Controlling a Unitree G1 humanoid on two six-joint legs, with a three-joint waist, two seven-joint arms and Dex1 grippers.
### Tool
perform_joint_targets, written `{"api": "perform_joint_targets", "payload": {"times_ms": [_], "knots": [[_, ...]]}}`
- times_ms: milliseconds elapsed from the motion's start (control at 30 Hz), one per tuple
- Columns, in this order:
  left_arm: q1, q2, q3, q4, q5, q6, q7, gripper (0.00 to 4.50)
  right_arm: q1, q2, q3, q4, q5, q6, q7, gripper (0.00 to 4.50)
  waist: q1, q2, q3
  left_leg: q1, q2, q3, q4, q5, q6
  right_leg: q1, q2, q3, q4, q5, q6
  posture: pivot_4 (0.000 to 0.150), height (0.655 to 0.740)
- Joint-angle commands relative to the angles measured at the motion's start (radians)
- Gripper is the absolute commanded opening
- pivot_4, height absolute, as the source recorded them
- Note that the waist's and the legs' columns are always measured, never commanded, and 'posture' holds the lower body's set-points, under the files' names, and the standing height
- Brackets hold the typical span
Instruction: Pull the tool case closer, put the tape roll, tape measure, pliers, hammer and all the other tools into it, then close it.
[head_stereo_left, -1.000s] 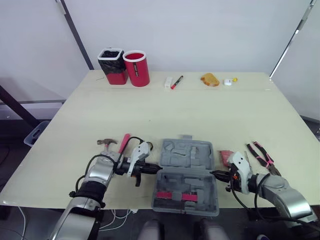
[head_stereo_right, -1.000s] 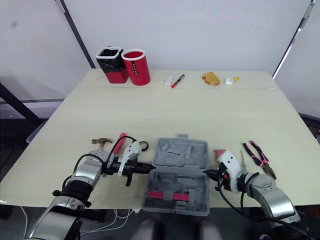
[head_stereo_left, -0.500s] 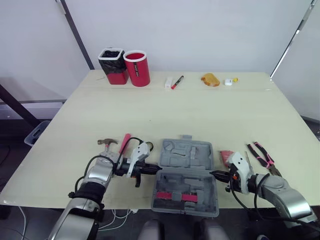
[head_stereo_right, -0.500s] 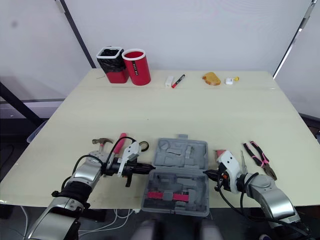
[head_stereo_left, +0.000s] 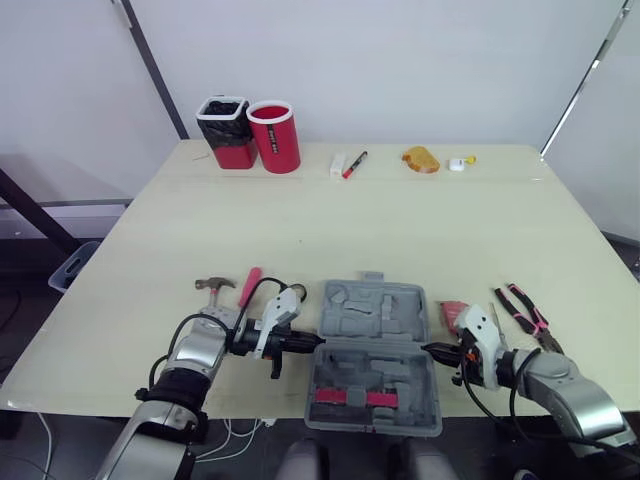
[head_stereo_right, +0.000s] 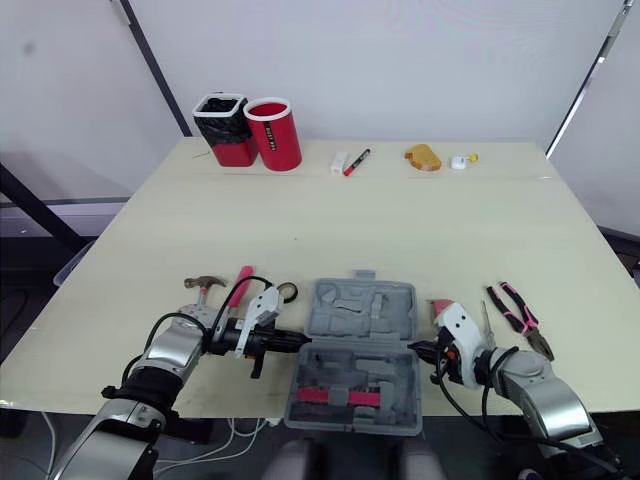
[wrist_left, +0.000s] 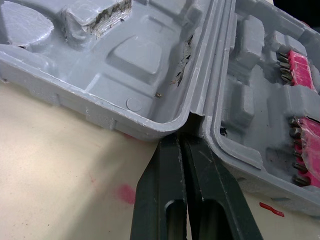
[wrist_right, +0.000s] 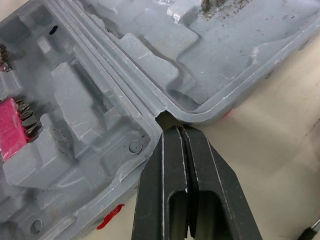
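Table, open tool case, left gripper, right gripper perhaps touching its hinge

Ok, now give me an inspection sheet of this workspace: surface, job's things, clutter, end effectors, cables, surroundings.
Surface: cream table, no spills seen.
Job's things: grey tool case open at the near edge, pink bit strip inside; hammer and tape roll lie to its left, pliers and a red tool to its right, all outside it.
Clutter: black bin, red cup, marker, yellowish lump along the far edge.
End effectors: left end effector and right end effector both shut, tips at the case's hinge notches.
Cables: black loop at the left wrist; white leads below the near edge.
Surroundings: white wall, dark slanted pole.
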Motion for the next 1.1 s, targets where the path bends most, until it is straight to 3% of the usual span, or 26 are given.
{"api": "perform_joint_targets", "payload": {"times_ms": [33,1100], "knots": [[0.003,0.010,-0.012,-0.021,-0.008,-0.002,-0.002,0.13,0.004,-0.001,0.004,-0.041,0.018,-0.002,0.012,0.00,0.000,0.000,0.000,0.000,0.000,0.000,0.000,0.000,0.000,0.000,0.000,0.000,0.000,0.000,0.000,0.150,0.7400],[0.040,0.045,-0.053,-0.067,-0.032,0.016,-0.037,0.13,0.031,-0.029,0.012,-0.069,0.038,0.043,0.034,0.00,-0.001,0.000,0.000,0.000,0.000,0.000,0.000,0.000,0.000,0.000,0.000,0.000,0.000,0.000,0.000,0.150,0.7400]]}}
